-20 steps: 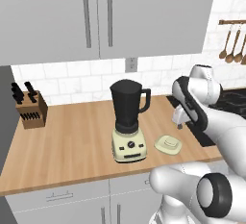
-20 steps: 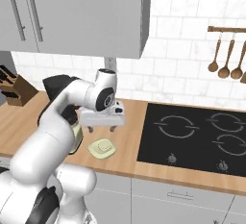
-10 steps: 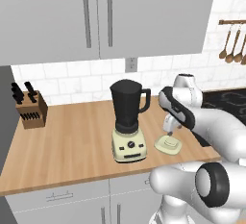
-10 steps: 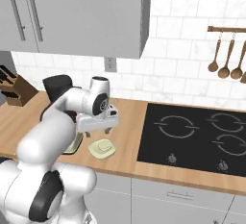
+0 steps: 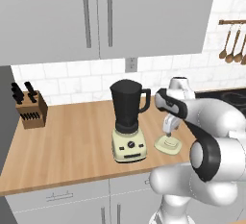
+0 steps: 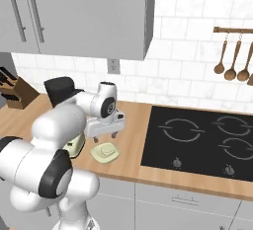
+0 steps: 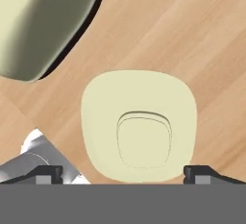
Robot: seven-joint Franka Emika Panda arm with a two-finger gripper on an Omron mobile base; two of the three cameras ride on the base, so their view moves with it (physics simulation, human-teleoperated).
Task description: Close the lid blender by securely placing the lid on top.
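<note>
The cream-yellow lid (image 5: 168, 144) (image 6: 105, 152) lies flat on the wooden counter, just right of the blender (image 5: 128, 122), raised centre cap up. The blender's dark jar stands open-topped on its cream base (image 6: 74, 146). My gripper (image 5: 168, 130) (image 6: 102, 136) hangs directly above the lid, pointing down. In the hand view the lid (image 7: 139, 124) fills the middle, and the gripper (image 7: 125, 174) is open, its two dark fingertips (image 7: 48, 172) wide apart at either side of the lid's near edge. The blender base (image 7: 43, 21) sits at that view's top left.
A knife block (image 5: 31, 110) stands at the counter's far left. A black stovetop (image 6: 197, 140) lies right of the lid. Wooden spoons (image 6: 232, 61) hang on the wall, and cabinets (image 5: 96, 16) hang above the blender.
The gripper has swung left toward the blender and come down over the lid. The lid and blender have not moved.
</note>
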